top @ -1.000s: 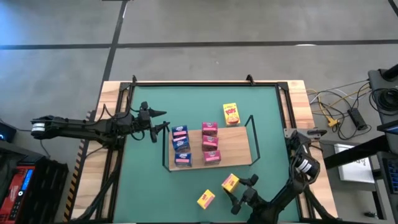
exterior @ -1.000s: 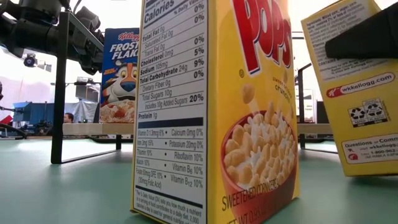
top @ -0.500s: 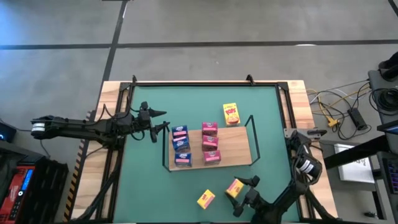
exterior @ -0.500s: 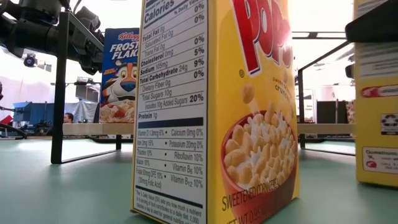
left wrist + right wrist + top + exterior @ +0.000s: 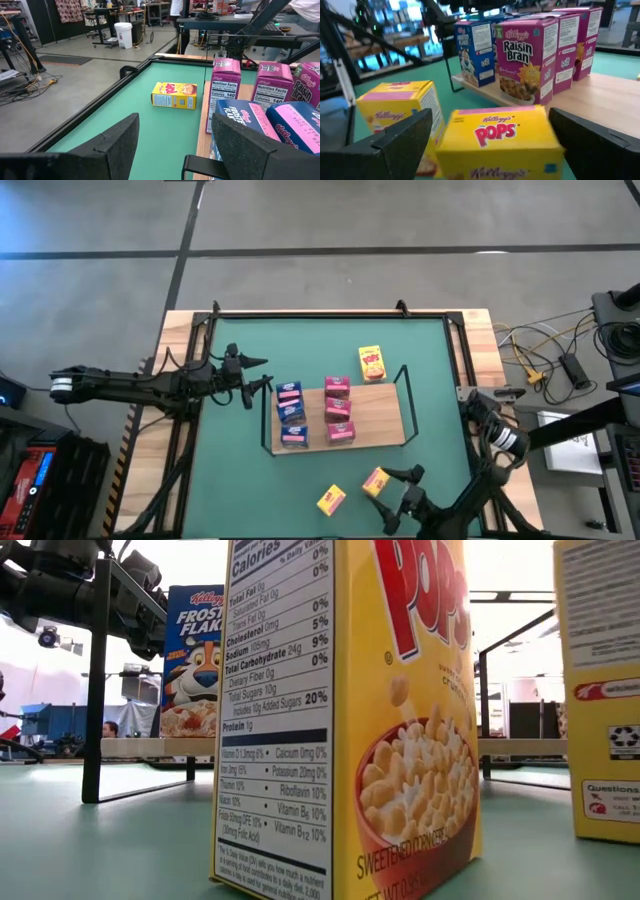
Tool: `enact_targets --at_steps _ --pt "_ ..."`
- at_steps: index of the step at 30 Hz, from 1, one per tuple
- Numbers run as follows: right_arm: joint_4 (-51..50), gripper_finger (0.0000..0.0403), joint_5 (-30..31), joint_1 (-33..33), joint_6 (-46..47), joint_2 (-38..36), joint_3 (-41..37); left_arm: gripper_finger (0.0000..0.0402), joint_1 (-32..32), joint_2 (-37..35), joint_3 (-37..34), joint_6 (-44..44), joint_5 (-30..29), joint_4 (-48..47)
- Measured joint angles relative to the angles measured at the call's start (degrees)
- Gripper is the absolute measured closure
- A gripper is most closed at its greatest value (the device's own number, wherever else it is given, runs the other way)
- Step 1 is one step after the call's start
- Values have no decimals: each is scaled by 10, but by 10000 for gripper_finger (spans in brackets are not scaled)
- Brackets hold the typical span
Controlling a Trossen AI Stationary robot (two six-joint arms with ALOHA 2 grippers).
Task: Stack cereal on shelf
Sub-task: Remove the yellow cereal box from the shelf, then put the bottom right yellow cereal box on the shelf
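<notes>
Green table [image 5: 230, 470] with wood border, seen from above. Shelf [image 5: 385, 420], a light-wood board with thin black rails, lies flat mid-table. On it 2 columns of upright boxes: 3 blue boxes [image 5: 291, 412] on its left part, 3 pink boxes [image 5: 339, 409] just right of them; the right third of the board is bare. 3 yellow boxes all off the shelf: far yellow box [image 5: 372, 363] on the table just beyond the shelf's far right corner, lying with its front up; near yellow box [image 5: 376, 481] on the table in front of the shelf; third yellow box [image 5: 331, 500] left of it and closer to the table's near edge, the 2 close but apart in the high view. Left arm reaches in from the left side, left gripper [image 5: 252, 387] hanging just left of the shelf's left rail, fingers [image 5: 112, 145] partly apart with nothing between them; its wrist view shows table, the far yellow box and the shelved boxes ahead. Right arm comes in from the near right corner, right gripper [image 5: 397, 489] just right of the near yellow box, fingers [image 5: 400, 137] spread wide; in the right wrist view that box sits in front between the 2 fingers and no contact shows. Low view: 1 yellow box fills the foreground, a blue box behind.
</notes>
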Motion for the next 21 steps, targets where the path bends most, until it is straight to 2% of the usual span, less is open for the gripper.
enact_targets --at_steps 3,6,9,12,15,17,21 --pt "1 16 -57 8 -27 -42 0 168 0 0 0 0 0 0" --pt "2 16 -140 10 -70 -93 0 168 0 0 0 0 0 0" --pt "5 16 -231 11 -157 -154 0 168 0 0 0 0 0 0" --pt "22 16 -341 7 -300 -215 0 168 0 0 0 0 0 0" --pt "58 16 -460 -4 -488 -263 0 168 0 0 0 0 0 0" --pt "86 16 -492 -11 -570 -284 0 168 0 0 0 0 0 0" --pt "115 16 -517 -34 -695 -312 0 168 0 0 0 0 0 0"
